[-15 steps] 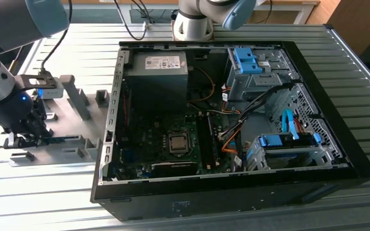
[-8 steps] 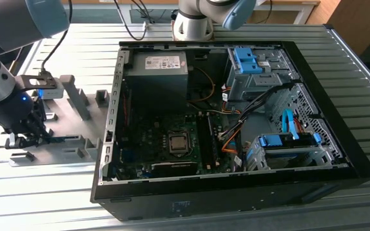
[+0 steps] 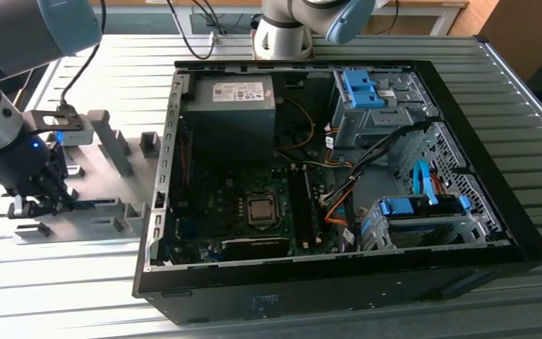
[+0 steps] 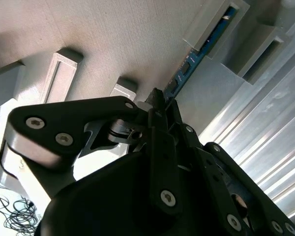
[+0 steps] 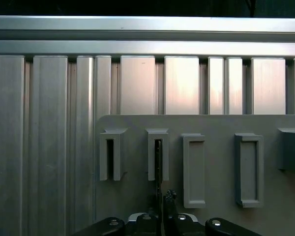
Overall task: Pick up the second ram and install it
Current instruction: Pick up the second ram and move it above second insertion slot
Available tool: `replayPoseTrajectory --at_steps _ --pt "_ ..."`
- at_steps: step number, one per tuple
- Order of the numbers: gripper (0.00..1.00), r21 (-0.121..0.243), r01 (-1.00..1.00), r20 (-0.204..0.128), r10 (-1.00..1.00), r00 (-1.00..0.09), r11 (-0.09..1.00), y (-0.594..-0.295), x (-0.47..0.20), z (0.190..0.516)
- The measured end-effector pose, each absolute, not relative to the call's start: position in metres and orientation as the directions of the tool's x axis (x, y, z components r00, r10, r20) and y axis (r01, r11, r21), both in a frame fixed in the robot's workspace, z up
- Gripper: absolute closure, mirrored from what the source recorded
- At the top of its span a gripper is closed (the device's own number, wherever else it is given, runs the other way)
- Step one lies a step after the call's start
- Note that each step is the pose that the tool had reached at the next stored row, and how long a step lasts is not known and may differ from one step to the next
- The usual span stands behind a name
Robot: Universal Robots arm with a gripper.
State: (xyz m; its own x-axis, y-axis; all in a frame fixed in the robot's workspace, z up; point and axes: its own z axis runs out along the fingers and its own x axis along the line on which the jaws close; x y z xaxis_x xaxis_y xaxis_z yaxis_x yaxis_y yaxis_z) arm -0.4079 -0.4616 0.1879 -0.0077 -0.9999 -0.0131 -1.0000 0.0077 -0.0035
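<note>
The second ram [image 4: 187, 69] is a thin blue-green board with dark chips. It stands on edge, one end in a slot of a grey holder block [image 4: 214, 24]. In the first wrist view it shows edge-on as a dark line [image 5: 158, 169] in the second slotted block [image 5: 158, 155]. My gripper [image 4: 160, 104] is shut on the ram's near end, with both fingers pressed against its sides. In the exterior view the gripper [image 3: 43, 203] hangs low over the grey holder plate [image 3: 82, 229] at the exterior view's left, outside the open computer case [image 3: 346, 268].
The case lies open on a ribbed metal table [image 3: 101, 296]. Inside are a motherboard with long black slots [image 3: 299, 205], a processor socket [image 3: 260, 210], a power supply [image 3: 229, 116], loose cables and blue drive cages [image 3: 422, 208]. Several empty grey blocks [image 5: 194, 169] stand on the plate.
</note>
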Motion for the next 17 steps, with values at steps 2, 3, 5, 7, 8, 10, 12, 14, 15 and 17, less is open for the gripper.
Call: replayPoseTrajectory --at_steps 2,3,5,7,8,10,12,14,15,17 --pt "0.81 -0.004 -1.000 -0.013 -1.000 -0.008 0.008 -0.4616 -0.4079 0.1879" --pt "0.86 -0.003 -1.000 -0.013 -1.000 -0.008 0.008 -0.4616 -0.4079 0.1879" --pt "0.86 -0.003 -1.000 -0.013 -1.000 -0.008 0.008 -0.4616 -0.4079 0.1879" --pt "0.86 -0.003 -1.000 -0.013 -1.000 -0.008 0.008 -0.4616 -0.4079 0.1879" --pt "0.86 -0.003 -1.000 -0.013 -1.000 -0.008 0.008 -0.4616 -0.4079 0.1879" --pt "0.86 -0.004 -1.000 -0.013 -1.000 -0.008 0.008 -0.4616 -0.4079 0.1879" --pt "0.86 -0.004 -1.000 -0.013 -1.000 -0.008 0.008 -0.4615 -0.4079 0.1888" --pt "0.86 -0.004 -1.000 -0.013 -1.000 -0.008 0.008 -0.4616 -0.4079 0.1906" --pt "0.86 -0.004 -1.000 -0.013 -1.000 -0.008 0.008 -0.4616 -0.4079 0.1918" --pt "0.86 -0.004 -1.000 -0.013 -1.000 -0.008 0.008 -0.4615 -0.4079 0.1942"
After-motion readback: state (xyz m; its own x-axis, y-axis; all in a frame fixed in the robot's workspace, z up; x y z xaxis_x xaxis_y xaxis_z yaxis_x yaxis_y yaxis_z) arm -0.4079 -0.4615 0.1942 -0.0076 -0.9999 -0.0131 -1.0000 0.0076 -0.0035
